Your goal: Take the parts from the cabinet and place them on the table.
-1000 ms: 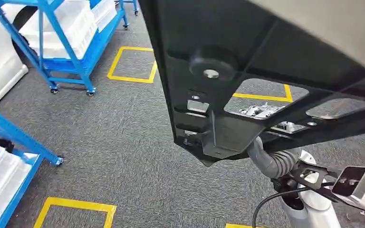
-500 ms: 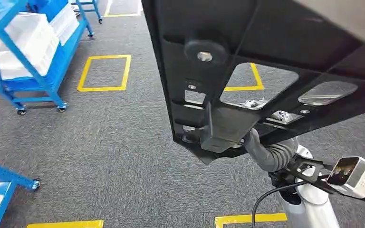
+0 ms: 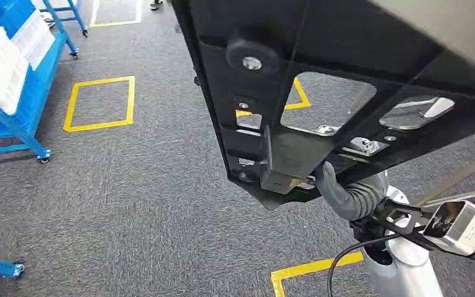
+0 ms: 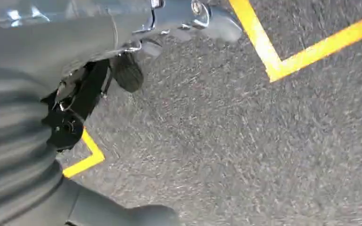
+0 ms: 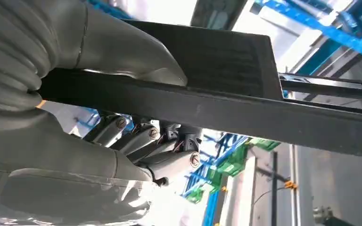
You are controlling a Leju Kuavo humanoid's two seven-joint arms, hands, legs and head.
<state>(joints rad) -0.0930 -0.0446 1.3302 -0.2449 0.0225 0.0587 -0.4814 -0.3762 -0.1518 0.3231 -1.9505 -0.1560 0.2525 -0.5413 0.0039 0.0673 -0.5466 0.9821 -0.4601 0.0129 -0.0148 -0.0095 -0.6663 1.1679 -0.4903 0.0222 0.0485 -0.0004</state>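
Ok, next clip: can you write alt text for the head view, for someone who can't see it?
A large black part with cutouts fills the upper right, gripped from beneath at its lower edge by the right robot hand. Below lies grey carpet with yellow tape squares, and a blue wheeled rack holding white bins stands at the left edge.

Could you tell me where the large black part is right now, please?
In the head view, the black part fills the upper right, held from below by the right hand, above the grey carpet.
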